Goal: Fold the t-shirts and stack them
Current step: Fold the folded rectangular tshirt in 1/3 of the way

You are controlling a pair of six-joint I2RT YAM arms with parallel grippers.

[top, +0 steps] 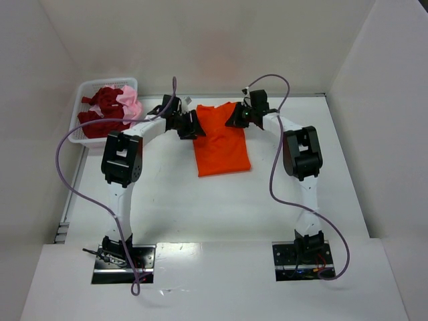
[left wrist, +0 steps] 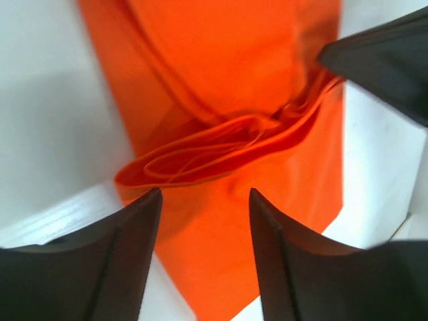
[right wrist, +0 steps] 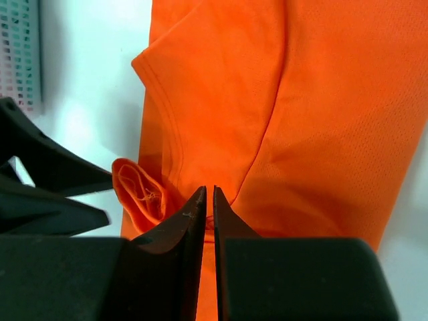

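The bright orange t-shirt (top: 221, 146) lies partly folded on the white table, a fold across it bunched between my two grippers. My left gripper (top: 192, 125) is at the shirt's left edge. In the left wrist view it (left wrist: 204, 200) is open, its fingers astride a rolled fold of the orange cloth (left wrist: 221, 144). My right gripper (top: 237, 116) is at the shirt's top right. In the right wrist view it (right wrist: 208, 195) is shut, pinching the orange shirt (right wrist: 314, 120) at a fold. Dark red shirts (top: 101, 110) and a pale pink shirt (top: 131, 103) lie crumpled in the basket.
The white mesh basket (top: 81, 90) stands at the table's back left and also shows in the right wrist view (right wrist: 20, 53). White walls enclose the table on three sides. Purple cables loop from both arms.
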